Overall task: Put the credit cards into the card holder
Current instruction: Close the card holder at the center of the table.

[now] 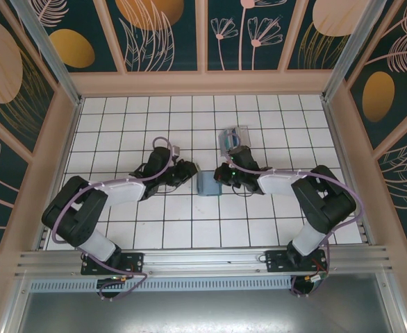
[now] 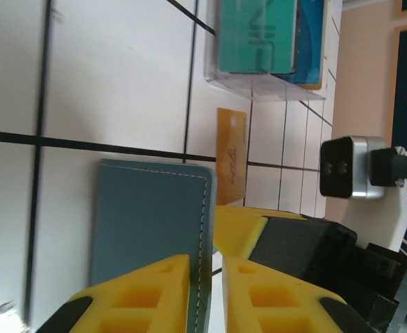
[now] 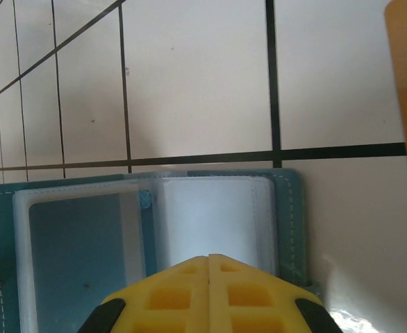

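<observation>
Teal card holder [image 3: 217, 215] open, 2 pale pockets, 1 seemingly filled.

A white tiled table [image 1: 141, 229] with a black grid carries everything; a teal card holder [image 1: 208, 184] rests near its middle; a clear plastic box [image 2: 259, 89] sits farther back; a tan-orange credit card [image 2: 232, 159] lies flat on the tiles between the two.

Teal card holder [image 1: 208, 184] open, orange card [image 2: 233, 163] nearby, teal/blue cards [image 2: 259, 38] in box [image 2: 266, 88]
</observation>
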